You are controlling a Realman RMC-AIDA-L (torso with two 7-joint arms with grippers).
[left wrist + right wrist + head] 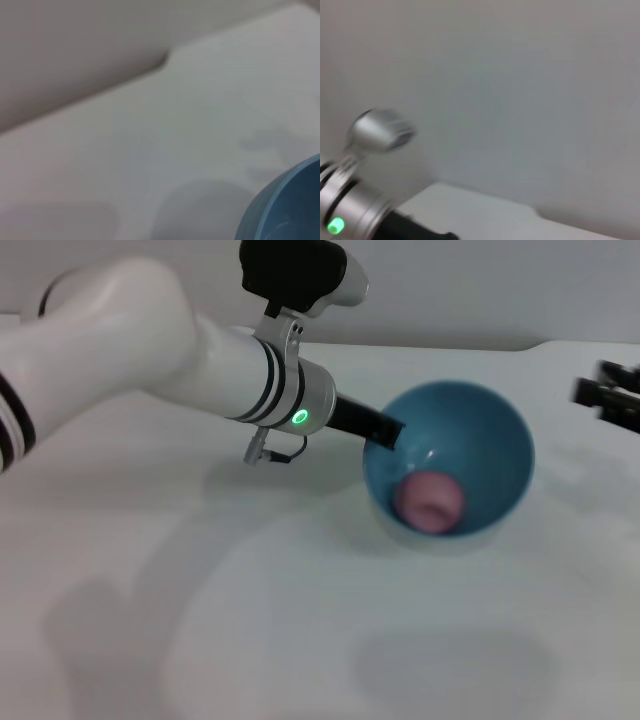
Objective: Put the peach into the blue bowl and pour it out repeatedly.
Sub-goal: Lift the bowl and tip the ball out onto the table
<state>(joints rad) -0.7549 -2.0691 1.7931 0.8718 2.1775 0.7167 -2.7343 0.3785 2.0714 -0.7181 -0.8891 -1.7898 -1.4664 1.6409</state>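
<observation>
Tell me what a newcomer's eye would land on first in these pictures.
The blue bowl stands out first, right of centre held up above the white table, tipped so its inside faces the head camera, with the peach resting low inside it. The left gripper is shut on the bowl's near-left rim, at the end of the big white arm coming from the upper left. The right gripper shows only at the far right edge.

Left end effector [385, 432] extended forward, right end effector [610, 395] at edge.
</observation>
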